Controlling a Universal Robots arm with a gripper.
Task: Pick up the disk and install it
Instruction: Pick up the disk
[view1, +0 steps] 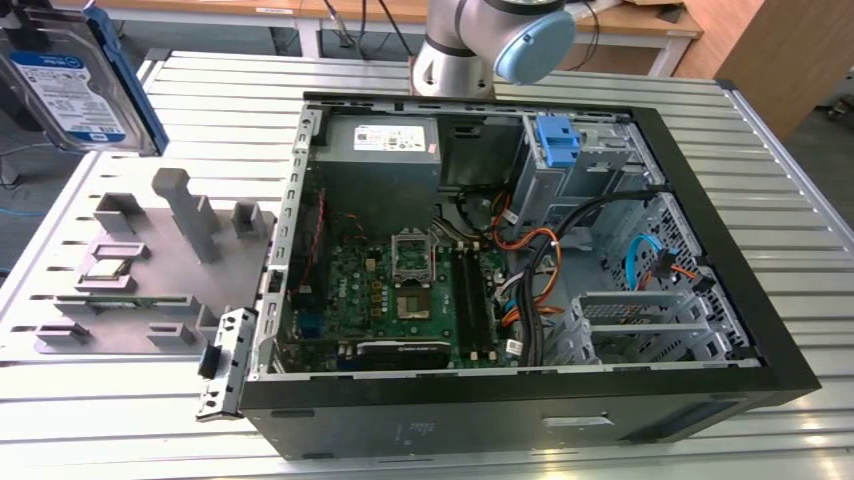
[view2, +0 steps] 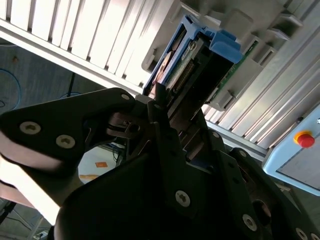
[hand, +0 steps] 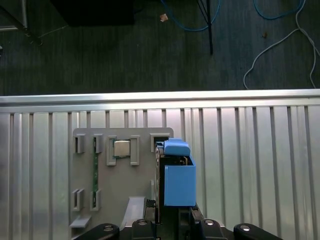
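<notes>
Exterior view: disk (view1: 74, 85) is raised off the worktop (view1: 774, 180) at upper left of the frame, label facing the camera. It is clear of the grey fixture (view1: 160, 250) below it. The open case (view1: 534, 425) takes the centre and right. Second wrist view: pincer (view2: 167, 107) is clenched on the disk's end, blue rails showing. First wrist view: the disk stands on edge over the fixture's border.

The table (view1: 227, 80) is lit brightly, seemingly from overhead; glare is seen on its ribs, the floor (hand: 150, 50) left dim.
</notes>
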